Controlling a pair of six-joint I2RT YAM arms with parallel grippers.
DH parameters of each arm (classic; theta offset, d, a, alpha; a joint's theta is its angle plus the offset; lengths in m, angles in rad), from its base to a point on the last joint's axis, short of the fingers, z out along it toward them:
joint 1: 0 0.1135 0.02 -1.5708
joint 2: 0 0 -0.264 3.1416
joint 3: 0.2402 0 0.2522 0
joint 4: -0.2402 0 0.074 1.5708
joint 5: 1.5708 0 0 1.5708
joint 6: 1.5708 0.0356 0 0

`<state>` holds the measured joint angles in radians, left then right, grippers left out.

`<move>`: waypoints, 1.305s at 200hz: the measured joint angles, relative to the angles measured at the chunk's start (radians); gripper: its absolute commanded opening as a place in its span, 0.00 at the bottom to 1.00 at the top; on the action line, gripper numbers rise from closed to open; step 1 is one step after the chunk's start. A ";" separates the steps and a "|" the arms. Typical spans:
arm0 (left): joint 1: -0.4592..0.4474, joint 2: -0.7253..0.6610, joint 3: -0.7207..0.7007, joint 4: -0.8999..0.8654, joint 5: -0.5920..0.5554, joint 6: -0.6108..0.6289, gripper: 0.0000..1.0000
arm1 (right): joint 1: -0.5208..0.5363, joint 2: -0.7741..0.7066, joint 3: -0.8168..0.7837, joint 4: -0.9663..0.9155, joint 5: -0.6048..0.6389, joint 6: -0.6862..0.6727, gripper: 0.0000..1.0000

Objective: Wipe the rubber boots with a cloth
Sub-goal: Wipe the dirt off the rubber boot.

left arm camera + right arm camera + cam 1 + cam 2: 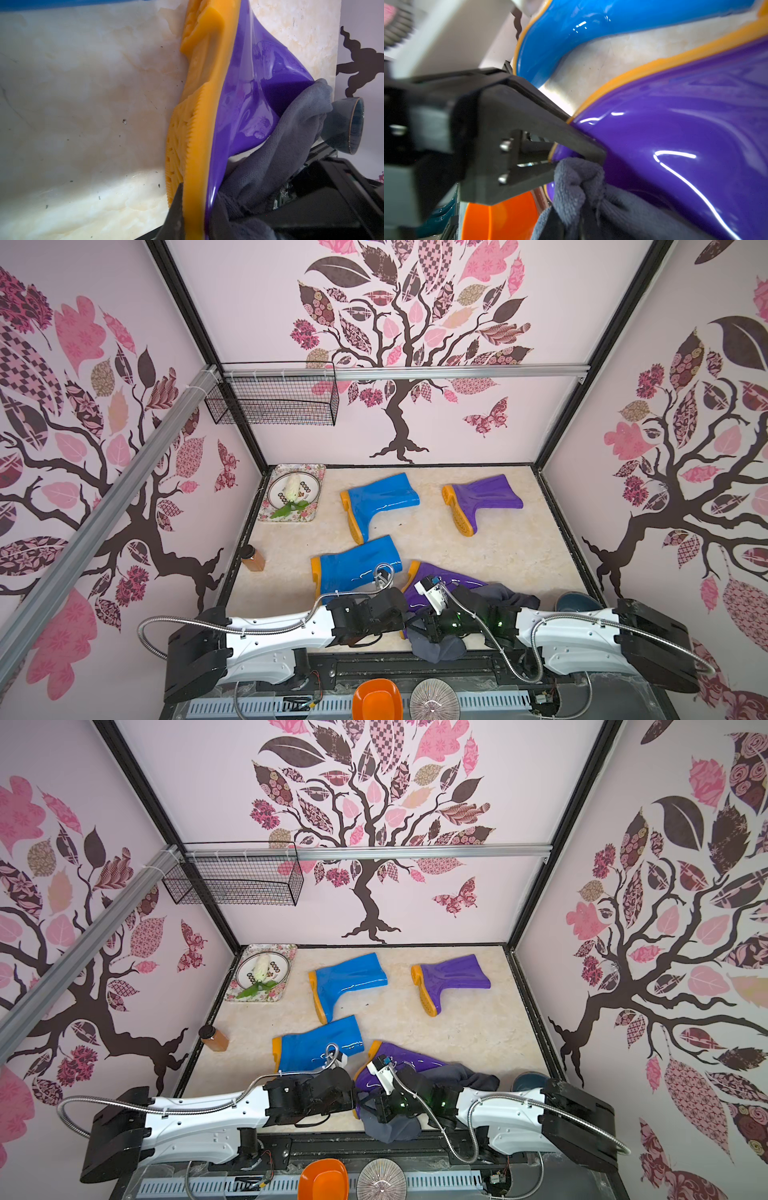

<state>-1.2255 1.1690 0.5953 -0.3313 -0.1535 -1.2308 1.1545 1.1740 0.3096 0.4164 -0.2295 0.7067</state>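
Four rubber boots lie on their sides on the marble floor. Two are at the back, one blue (378,502) and one purple (482,499). A second blue boot (353,568) lies nearer. The near purple boot (440,583) lies partly under both arms. My left gripper (193,220) is shut on that boot's orange sole edge (197,124) at the toe. The dark grey cloth (509,595) is draped over the boot's shaft and hangs in front (390,1129). My right gripper (575,224) is shut on a bunch of the cloth (577,182), pressed against the glossy purple side (685,135).
A floral tray (309,472) holding a plate stands at the back left, and an amber bottle (253,559) by the left wall. A wire basket (274,400) hangs on the rail. A dark teal bowl (577,601) sits front right. An orange bowl (377,699) and a ribbed dish (434,699) are below the front edge.
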 measured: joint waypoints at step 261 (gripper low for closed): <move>-0.006 0.131 0.132 -0.202 -0.132 0.340 0.46 | -0.785 -0.434 0.651 -1.069 0.341 -0.079 0.00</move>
<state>-1.2320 1.3003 0.7273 -0.5331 -0.2859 -0.8913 0.3695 0.7399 0.9604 -0.6521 0.1112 0.6281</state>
